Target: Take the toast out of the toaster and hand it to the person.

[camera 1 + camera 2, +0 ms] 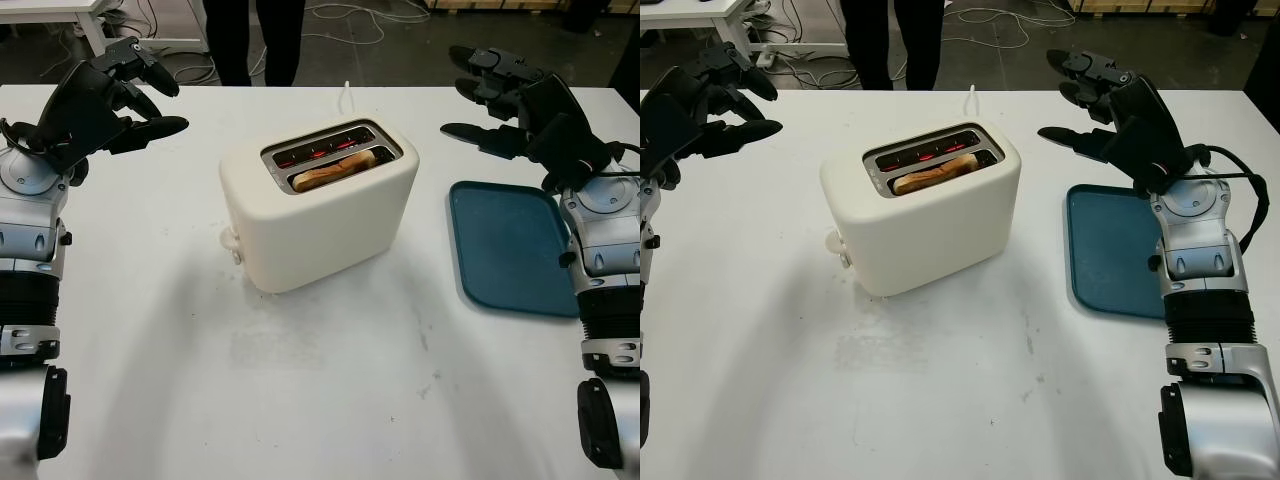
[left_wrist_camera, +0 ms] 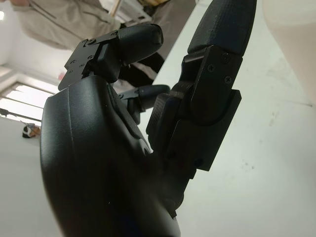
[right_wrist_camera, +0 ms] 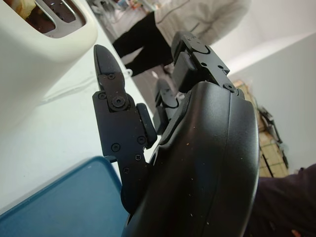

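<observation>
From the head cameras, the toast (image 1: 335, 170) is seen seated in the toaster (image 1: 320, 205), within reach. The left hand (image 1: 120, 95) and right hand (image 1: 1105, 110) are held open either side, gripping nothing. In the right wrist view, a person (image 3: 197, 19) is seen waiting beyond the table (image 1: 330, 380).

Bright, even overhead light; soft shadows fall toward the camera from the toaster (image 1: 318, 205) onto the table (image 1: 330, 380).

White table (image 1: 330, 390): toaster (image 1: 320, 215), blue tray (image 1: 510, 245)
</observation>
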Robot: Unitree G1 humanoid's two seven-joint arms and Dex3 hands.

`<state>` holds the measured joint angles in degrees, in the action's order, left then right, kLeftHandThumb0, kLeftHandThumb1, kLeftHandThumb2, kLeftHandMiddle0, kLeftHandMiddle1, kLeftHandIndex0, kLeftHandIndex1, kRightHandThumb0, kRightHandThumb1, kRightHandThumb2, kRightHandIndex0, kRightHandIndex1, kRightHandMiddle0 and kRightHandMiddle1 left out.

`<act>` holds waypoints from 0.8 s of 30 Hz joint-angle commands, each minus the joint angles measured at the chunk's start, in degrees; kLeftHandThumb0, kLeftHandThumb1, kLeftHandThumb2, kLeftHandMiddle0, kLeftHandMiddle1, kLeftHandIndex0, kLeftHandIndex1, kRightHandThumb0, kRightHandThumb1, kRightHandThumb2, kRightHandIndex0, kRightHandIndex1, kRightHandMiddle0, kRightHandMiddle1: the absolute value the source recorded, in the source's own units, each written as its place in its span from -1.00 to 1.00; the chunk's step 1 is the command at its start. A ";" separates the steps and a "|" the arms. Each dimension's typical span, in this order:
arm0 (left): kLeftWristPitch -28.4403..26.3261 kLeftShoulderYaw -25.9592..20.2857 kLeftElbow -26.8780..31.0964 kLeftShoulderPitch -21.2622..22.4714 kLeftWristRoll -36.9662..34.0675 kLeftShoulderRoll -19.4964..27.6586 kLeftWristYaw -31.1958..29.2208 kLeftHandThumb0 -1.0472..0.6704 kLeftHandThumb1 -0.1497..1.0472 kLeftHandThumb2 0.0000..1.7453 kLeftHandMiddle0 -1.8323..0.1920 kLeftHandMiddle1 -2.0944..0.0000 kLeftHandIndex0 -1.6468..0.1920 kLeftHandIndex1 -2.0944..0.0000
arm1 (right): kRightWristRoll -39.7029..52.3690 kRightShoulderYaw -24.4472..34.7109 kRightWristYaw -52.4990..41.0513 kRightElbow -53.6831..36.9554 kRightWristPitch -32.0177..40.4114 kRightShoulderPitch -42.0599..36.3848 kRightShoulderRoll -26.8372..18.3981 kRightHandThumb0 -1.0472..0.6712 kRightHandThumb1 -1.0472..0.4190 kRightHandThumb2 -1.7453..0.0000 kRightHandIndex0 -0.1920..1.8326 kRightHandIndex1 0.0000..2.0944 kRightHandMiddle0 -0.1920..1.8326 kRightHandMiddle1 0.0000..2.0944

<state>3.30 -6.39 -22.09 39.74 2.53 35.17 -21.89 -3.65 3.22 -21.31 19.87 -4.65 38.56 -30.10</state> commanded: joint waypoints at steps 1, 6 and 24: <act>0.85 -0.13 -0.46 0.22 0.08 0.31 0.20 -1.00 0.78 -0.99 0.65 -0.67 0.58 -0.55 | 0.29 -0.07 -0.19 -0.71 0.13 0.04 0.18 -0.13 -0.80 1.00 -0.46 -1.00 -0.45 -1.00; 0.73 -0.21 -0.57 0.23 -0.08 0.23 0.18 -1.00 0.78 -1.00 0.65 -0.67 0.57 -0.55 | 0.53 0.01 -0.14 -0.86 0.56 0.14 0.42 -0.13 -0.80 1.00 -0.46 -1.00 -0.45 -1.00; -0.18 -0.18 0.04 -0.10 0.02 0.34 0.23 -1.00 0.73 -1.00 0.65 -0.67 0.56 -0.54 | 0.98 0.13 -0.17 -1.44 1.61 -0.09 0.51 -0.14 -0.79 1.00 -0.48 -1.00 -0.46 -1.00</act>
<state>3.40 -6.39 -22.55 39.74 2.50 35.17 -21.89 -3.19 3.22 -21.33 19.02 -3.66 38.56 -30.10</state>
